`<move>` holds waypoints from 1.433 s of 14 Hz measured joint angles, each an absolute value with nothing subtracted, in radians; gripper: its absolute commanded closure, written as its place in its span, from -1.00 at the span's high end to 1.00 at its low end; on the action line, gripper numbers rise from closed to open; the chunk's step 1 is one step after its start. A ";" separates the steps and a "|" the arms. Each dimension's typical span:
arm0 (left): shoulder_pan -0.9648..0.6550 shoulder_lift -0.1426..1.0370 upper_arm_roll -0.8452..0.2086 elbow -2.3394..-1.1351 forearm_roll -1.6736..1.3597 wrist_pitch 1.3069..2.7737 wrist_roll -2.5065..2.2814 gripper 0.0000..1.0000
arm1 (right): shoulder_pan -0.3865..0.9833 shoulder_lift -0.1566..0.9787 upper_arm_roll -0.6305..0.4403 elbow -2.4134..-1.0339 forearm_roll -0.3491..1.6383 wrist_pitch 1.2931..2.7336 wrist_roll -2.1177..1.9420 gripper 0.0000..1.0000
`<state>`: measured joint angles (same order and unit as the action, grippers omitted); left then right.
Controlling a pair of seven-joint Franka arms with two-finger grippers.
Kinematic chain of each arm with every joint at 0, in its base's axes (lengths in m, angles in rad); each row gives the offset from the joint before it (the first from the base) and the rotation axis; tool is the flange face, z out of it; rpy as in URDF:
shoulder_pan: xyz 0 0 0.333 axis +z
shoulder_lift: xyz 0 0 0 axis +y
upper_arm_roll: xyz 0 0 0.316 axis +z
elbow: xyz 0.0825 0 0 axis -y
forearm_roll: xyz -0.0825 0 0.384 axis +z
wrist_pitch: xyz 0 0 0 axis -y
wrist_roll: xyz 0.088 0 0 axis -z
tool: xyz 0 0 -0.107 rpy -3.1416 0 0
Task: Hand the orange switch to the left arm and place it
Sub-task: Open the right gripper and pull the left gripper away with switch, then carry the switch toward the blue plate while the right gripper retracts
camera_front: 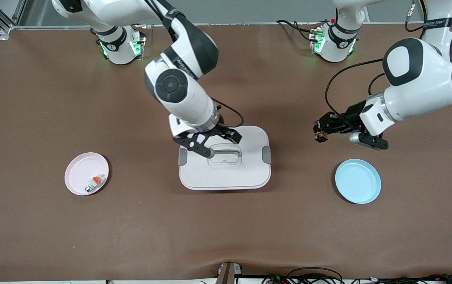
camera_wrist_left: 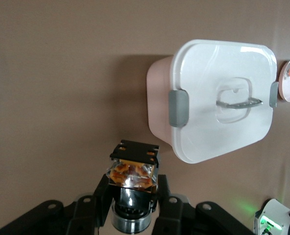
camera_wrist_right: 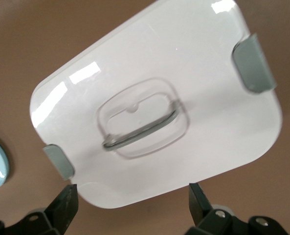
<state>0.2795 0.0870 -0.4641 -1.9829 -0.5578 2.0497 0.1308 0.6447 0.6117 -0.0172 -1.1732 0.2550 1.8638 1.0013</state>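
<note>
The desk carries the box at its middle. The right gripper hangs over the box lid with jaws spread wide and empty. The left gripper is clamped on the orange switch, up in the air between the box and the blue plate.

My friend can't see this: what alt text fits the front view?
The left hand holds the orange switch above bare table, beside the blue plate. The right hand hangs open over the white box.
</note>
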 measured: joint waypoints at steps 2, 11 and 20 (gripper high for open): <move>0.316 0.091 -0.463 -1.976 -0.485 2.039 0.131 -1.00 | 0.614 0.578 -0.019 -1.211 0.204 1.844 0.870 1.00; 0.411 0.184 -0.457 -1.959 -0.273 2.028 0.131 -1.00 | 0.303 0.369 -0.027 -1.314 0.103 1.614 0.240 1.00; 0.455 0.215 -0.455 -1.939 -0.171 2.046 0.111 -1.00 | 0.150 0.248 -0.025 -1.325 0.029 1.525 0.064 1.00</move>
<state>0.4549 0.2150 -0.4553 -1.9389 -0.1713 2.0461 0.1111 0.1504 0.2484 -0.0252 -1.3248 0.0291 1.5252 0.0635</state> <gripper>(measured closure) 0.586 0.000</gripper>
